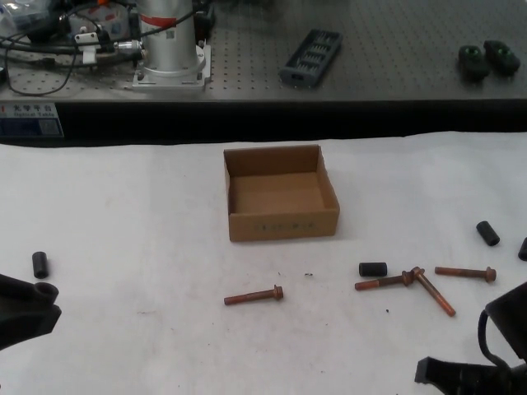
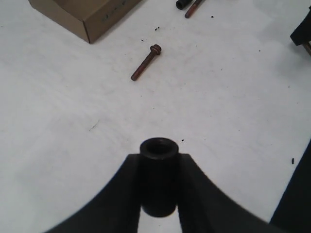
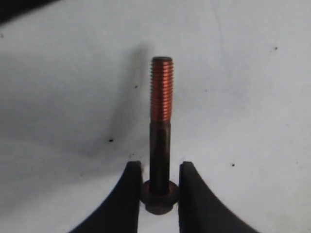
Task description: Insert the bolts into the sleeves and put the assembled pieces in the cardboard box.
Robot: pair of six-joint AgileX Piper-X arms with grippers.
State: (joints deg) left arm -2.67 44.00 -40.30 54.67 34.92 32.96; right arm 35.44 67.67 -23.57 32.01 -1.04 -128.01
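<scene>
In the left wrist view my left gripper is shut on a black sleeve, whose open bore faces outward above the white cloth. In the right wrist view my right gripper is shut on a copper-coloured bolt near its head, and the threaded end sticks out past the fingertips. In the high view the left gripper is at the lower left and the right gripper at the lower right. The open cardboard box stands in the middle. A loose bolt lies in front of it.
Three more bolts lie at the right with a black sleeve beside them. Other sleeves lie at the far right and far left. A dark bench with equipment runs behind the cloth.
</scene>
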